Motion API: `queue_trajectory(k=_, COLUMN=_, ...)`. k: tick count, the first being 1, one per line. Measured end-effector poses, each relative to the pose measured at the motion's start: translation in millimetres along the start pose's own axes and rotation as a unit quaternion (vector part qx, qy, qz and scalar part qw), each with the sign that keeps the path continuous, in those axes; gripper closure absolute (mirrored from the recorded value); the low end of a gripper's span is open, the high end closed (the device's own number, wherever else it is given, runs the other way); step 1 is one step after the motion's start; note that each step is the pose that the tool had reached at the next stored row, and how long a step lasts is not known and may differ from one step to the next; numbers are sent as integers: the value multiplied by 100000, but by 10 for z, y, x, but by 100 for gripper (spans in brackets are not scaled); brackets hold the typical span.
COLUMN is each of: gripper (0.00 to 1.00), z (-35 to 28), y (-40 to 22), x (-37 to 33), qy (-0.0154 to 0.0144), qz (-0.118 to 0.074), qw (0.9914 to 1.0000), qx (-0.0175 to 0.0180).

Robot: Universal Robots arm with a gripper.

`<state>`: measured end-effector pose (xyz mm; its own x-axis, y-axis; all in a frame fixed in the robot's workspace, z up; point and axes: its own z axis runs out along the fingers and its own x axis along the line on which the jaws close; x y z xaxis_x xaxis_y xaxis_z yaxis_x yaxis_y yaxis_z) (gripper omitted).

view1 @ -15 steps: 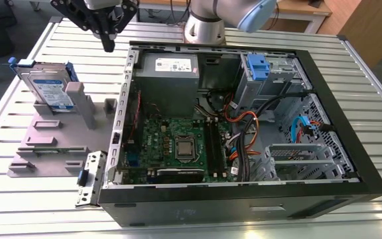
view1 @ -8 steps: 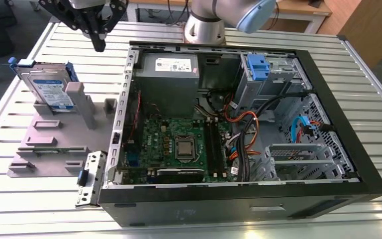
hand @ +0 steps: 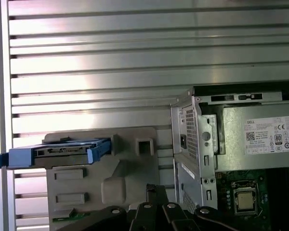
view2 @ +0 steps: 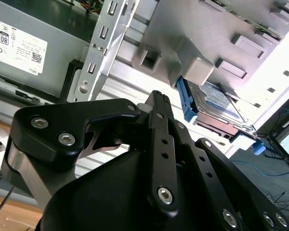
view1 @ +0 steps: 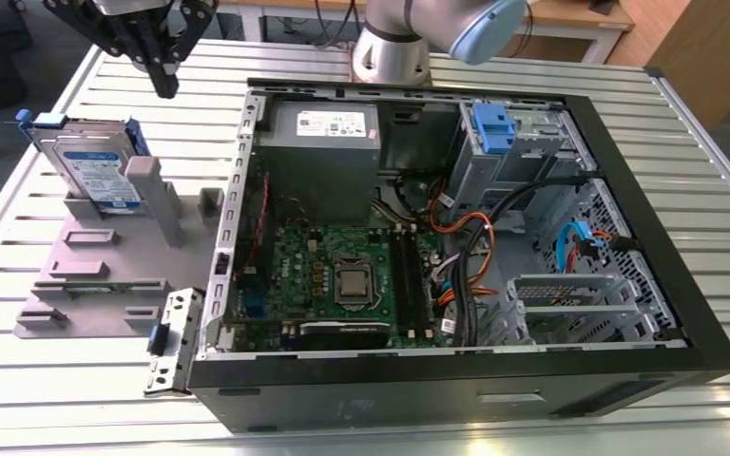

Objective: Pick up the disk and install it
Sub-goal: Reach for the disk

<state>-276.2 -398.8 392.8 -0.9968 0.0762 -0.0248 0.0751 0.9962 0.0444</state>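
The disk [view1: 94,171] is a silver drive with a blue-and-white label in a blue carrier. It stands on edge in a grey holder [view1: 102,277] at the exterior view's left, beside the open computer case [view1: 467,380]. Both wrist views show the disk [view2: 213,102] [hand: 62,153] with its blue end tab sticking out. My gripper [view1: 164,87] hangs above and behind the disk, apart from it. The black fingers meet at their tips [view2: 156,96] [hand: 151,191]; the gripper is shut with nothing in it.
Inside the case are a grey power supply [view1: 320,128], a green motherboard [view1: 339,280], cable bundles [view1: 479,247] and a drive bay with a blue clip [view1: 492,128]. The case and holder rest on a slatted metal table [view1: 73,380]. The arm's base [view1: 391,52] stands behind the case.
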Motion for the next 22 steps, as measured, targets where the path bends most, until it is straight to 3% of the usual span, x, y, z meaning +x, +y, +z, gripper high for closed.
queue_trajectory(k=22, gripper=89, z=17, y=-28, x=533, qy=3, qz=-3, qw=100000, qx=6)
